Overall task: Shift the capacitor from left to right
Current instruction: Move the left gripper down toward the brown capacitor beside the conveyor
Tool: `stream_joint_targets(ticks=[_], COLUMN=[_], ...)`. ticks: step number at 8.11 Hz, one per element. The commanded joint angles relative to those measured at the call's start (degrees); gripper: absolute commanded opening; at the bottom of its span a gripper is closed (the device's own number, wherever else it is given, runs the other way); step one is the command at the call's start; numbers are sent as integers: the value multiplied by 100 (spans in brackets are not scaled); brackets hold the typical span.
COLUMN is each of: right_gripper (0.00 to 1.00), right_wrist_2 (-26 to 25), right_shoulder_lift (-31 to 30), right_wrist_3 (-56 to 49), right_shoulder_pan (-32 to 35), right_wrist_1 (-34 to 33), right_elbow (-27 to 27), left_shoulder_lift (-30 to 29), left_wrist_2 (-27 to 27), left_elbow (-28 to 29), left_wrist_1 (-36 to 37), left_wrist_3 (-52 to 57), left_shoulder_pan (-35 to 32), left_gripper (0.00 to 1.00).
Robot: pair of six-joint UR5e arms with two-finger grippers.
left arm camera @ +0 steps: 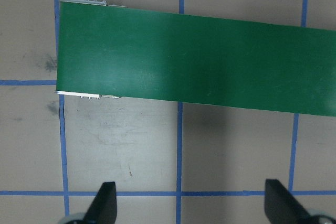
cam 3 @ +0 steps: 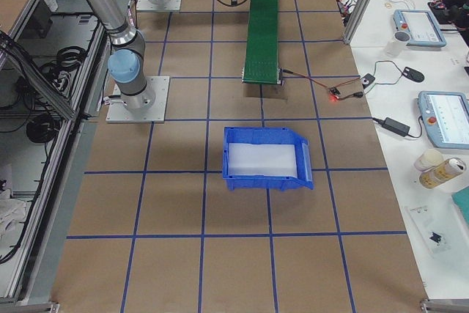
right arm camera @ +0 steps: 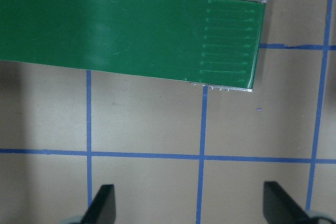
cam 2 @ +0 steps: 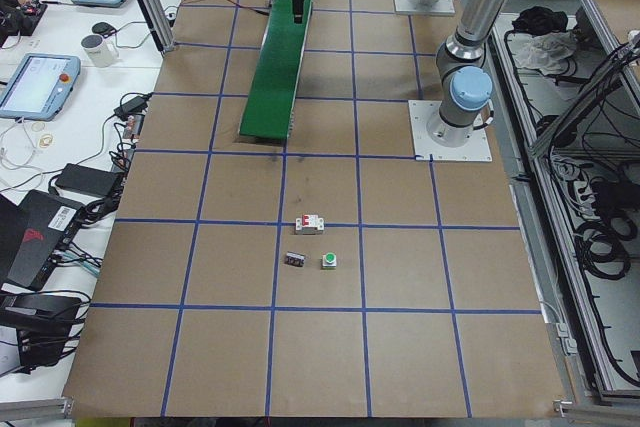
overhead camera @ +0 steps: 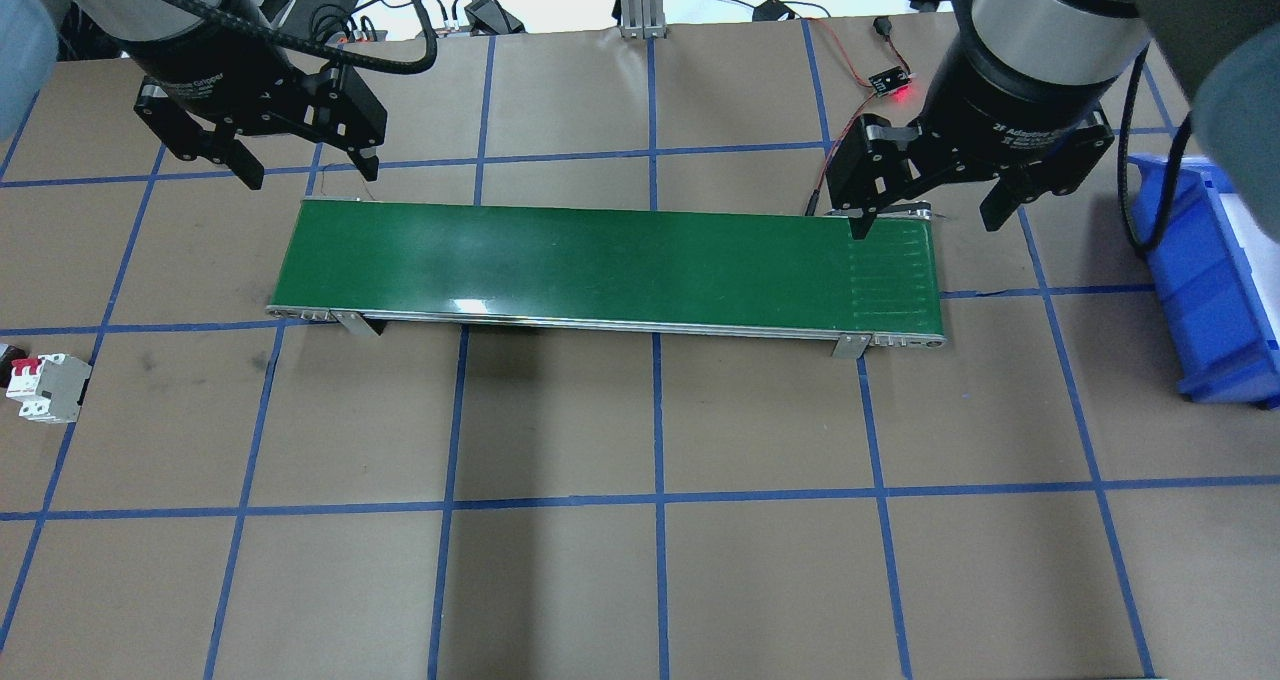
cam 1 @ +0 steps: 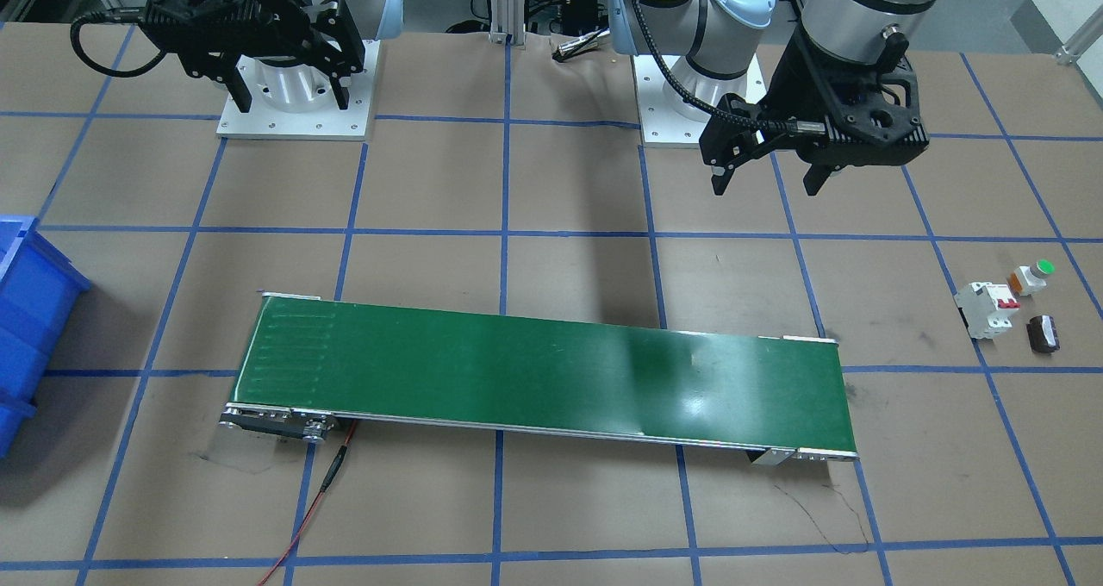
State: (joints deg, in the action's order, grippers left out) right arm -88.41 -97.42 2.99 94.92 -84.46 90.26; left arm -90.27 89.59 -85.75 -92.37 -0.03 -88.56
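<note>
The capacitor, a small dark stubby cylinder, lies on its side on the brown table at the robot's far left, next to a white breaker. It also shows in the exterior left view. My left gripper is open and empty. It hangs above the table behind the conveyor's left end, well away from the capacitor. My right gripper is open and empty above the table behind the conveyor's right end. Both wrist views show spread fingertips over bare table, with no capacitor in them.
A long green conveyor belt lies across the table's middle. A white button part with a green cap sits beside the breaker. A blue bin stands at the robot's far right. A red wire trails from the conveyor.
</note>
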Motion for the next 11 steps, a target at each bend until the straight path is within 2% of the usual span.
stream_joint_targets(ticks=[1, 3, 4, 5, 6, 7, 8, 9, 11], right_gripper=[100, 100, 100, 100, 100, 100, 100, 100, 100], right_wrist_2=[8, -1, -1, -1, -1, -1, -1, -1, 8], right_shoulder_lift=[-5, 4, -5, 4, -5, -5, -5, -5, -5], right_wrist_3=[0, 0, 0, 0, 0, 0, 0, 0, 0], right_shoulder_pan=[0, 0, 0, 0, 9, 0, 0, 0, 0], right_wrist_1=[0, 0, 0, 0, 0, 0, 0, 0, 17], right_elbow=[0, 9, 0, 0, 0, 0, 0, 9, 9], left_shoulder_lift=[-61, -61, -61, -131, -227, -280, -290, -368, -972], left_wrist_2=[23, 32, 102, 529, 568, 272, -26, 5, -29], left_elbow=[-3, -3, 15, -20, -12, -20, -12, -20, 32], left_wrist_1=[8, 17, 8, 165, 610, 693, 702, 816, 1349], left_wrist_3=[-32, 55, 465, 704, 741, 1185, 1920, 2641, 3822], left_shoulder_pan=[-3, 84, 172, 364, 923, 1746, 2381, 2840, 3780], left_gripper=[100, 100, 100, 100, 100, 100, 100, 100, 100])
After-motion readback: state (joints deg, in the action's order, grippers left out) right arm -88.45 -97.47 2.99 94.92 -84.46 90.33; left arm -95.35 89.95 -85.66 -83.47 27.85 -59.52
